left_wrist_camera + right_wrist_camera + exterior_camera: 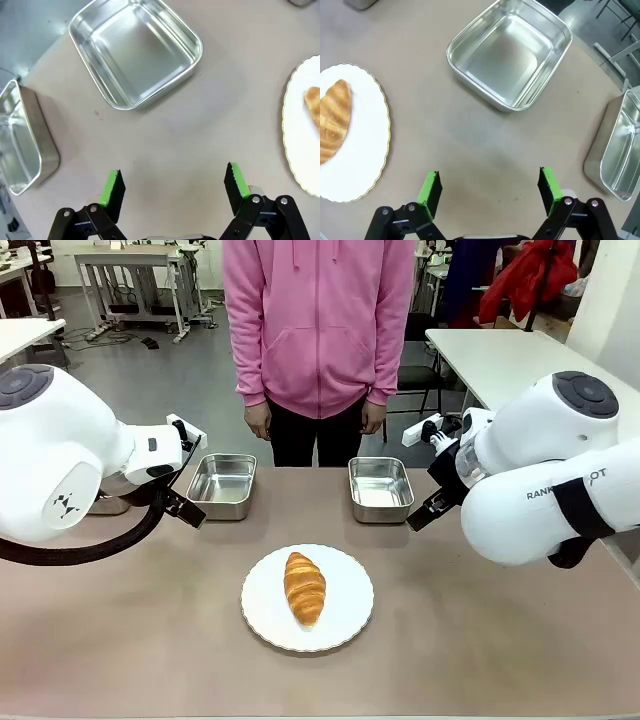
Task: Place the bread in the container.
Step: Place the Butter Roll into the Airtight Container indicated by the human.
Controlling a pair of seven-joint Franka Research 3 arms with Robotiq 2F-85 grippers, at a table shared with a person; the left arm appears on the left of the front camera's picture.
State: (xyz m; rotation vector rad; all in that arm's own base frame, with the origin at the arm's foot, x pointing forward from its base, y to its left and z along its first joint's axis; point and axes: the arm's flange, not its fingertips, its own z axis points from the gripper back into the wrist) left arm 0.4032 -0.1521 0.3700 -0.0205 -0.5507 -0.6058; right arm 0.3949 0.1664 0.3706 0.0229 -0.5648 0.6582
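Bread (305, 587) waits on the plate (350, 605)
Left end effector (172, 172) and right end effector (489, 173) spread, empty; pinching a tapered tip could drop the bread.

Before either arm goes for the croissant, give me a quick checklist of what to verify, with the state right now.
1. Golden-brown ridged croissant lies free on the round white scalloped plate: ok.
2. Left gripper open and empty: ok.
3. Right gripper open and empty: ok.
4. Left shiny rectangular steel tray and right steel tray both empty: ok.
5. Person's hands away from the table: ok.
6. Which tray is meant: cannot tell.
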